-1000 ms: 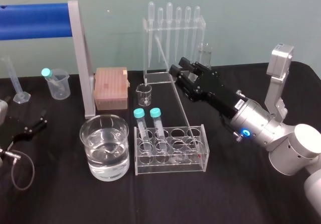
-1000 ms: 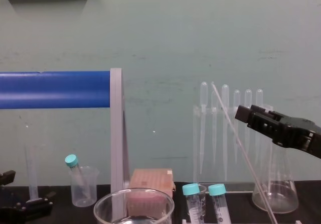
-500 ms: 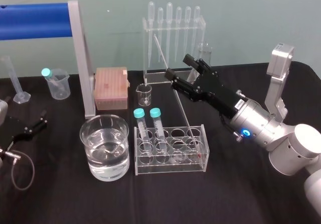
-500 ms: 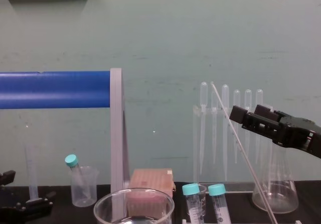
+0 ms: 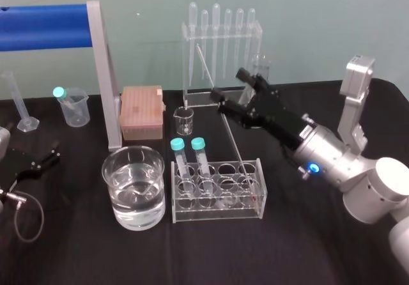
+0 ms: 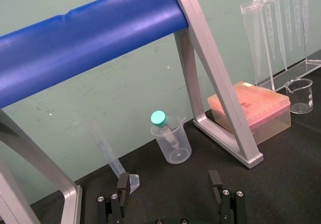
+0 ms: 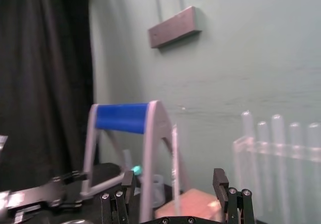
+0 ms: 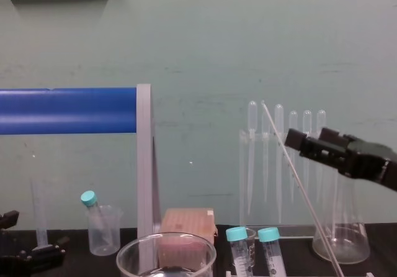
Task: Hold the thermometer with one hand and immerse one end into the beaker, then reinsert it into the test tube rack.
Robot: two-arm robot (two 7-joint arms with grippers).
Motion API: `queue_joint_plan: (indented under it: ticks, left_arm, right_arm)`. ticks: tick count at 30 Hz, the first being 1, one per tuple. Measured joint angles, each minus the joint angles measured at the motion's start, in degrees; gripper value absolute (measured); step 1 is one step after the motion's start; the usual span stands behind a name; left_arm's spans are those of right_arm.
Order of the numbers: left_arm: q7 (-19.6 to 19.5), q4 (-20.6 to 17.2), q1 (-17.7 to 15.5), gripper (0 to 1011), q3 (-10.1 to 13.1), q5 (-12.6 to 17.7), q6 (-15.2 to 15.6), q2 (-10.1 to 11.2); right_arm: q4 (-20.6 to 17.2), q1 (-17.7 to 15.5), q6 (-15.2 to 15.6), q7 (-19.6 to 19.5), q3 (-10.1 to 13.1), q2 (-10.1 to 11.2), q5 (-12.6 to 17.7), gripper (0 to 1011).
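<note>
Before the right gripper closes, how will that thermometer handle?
Likely stiff but fragile: the thermometer is a long, thin glass rod. Smooth, so probably slippery in the open right gripper. It leans in the test tube rack, so it may swing when lifted. The left gripper sits parked far left.

Left gripper [image 6: 168,180] sits above the black table [image 6: 281,174], fingers apart. At its twelve o'clock: small plastic beaker [image 6: 175,148] holding a teal-capped tube [image 6: 159,119]. Two o'clock: pink box [image 6: 251,106]. Eleven o'clock: apparently a graduated cylinder [image 6: 108,152].
</note>
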Motion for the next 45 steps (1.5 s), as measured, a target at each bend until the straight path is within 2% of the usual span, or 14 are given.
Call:
queue_joint_plan:
  ticks: [1,2,4,5,6,7,9,10,11,12,15,22,31,45]
  left_arm:
    - [0.0,0.0,0.0,1008,0.0,0.0,0.0,0.0]
    - [0.0,0.0,0.0,1008,0.0,0.0,0.0,0.0]
    - [0.0,0.0,0.0,1008,0.0,0.0,0.0,0.0]
    - [0.0,0.0,0.0,1008,0.0,0.0,0.0,0.0]
    - [0.0,0.0,0.0,1008,0.0,0.0,0.0,0.0]
    - [0.0,0.0,0.0,1008,0.0,0.0,0.0,0.0]
    - [0.0,0.0,0.0,1008,0.0,0.0,0.0,0.0]
    - [0.0,0.0,0.0,1008,0.0,0.0,0.0,0.0]
    - [0.0,0.0,0.0,1008,0.0,0.0,0.0,0.0]
    - [0.0,0.0,0.0,1008,0.0,0.0,0.0,0.0]
    - [0.0,0.0,0.0,1008,0.0,0.0,0.0,0.0]
    - [0.0,0.0,0.0,1008,0.0,0.0,0.0,0.0]
    - [0.0,0.0,0.0,1008,0.0,0.0,0.0,0.0]
    - [0.0,0.0,0.0,1008,0.0,0.0,0.0,0.0]
  right_arm:
    - [-2.08,-1.09,0.33,-3.32,0.61,0.29,-1.65,1002]
    - [-2.08,-1.09,0.33,-3.32,0.61,0.29,-1.65,1003]
    - [-7.39,-4.0,2.06,-12.89,2.16,0.88,-7.09,1002]
    - [-7.39,-4.0,2.06,-12.89,2.16,0.88,-7.09,1002]
    - [-10.32,-5.48,3.64,-18.09,2.92,1.16,-10.49,1002]
    - [-10.32,-5.48,3.64,-18.09,2.92,1.16,-10.49,1002]
    - [-15.09,-7.73,9.03,-27.82,3.77,1.78,-17.54,1002]
    - [-16.52,-8.55,11.28,-30.96,4.07,1.86,-19.81,1002]
    - [-16.52,-8.55,11.28,-30.96,4.07,1.86,-19.81,1002]
    - [-17.58,-9.28,13.56,-33.61,4.38,1.83,-21.68,1002]
    - [-18.38,-10.34,16.69,-36.51,5.05,1.61,-23.72,1002]
    - [-16.93,-11.65,19.56,-37.65,6.29,0.9,-24.56,1002]
    - [-13.54,-11.97,18.17,-34.14,7.76,-0.67,-22.64,1002]
    - [-13.77,-11.93,18.16,-34.46,7.6,-0.51,-22.75,1002]
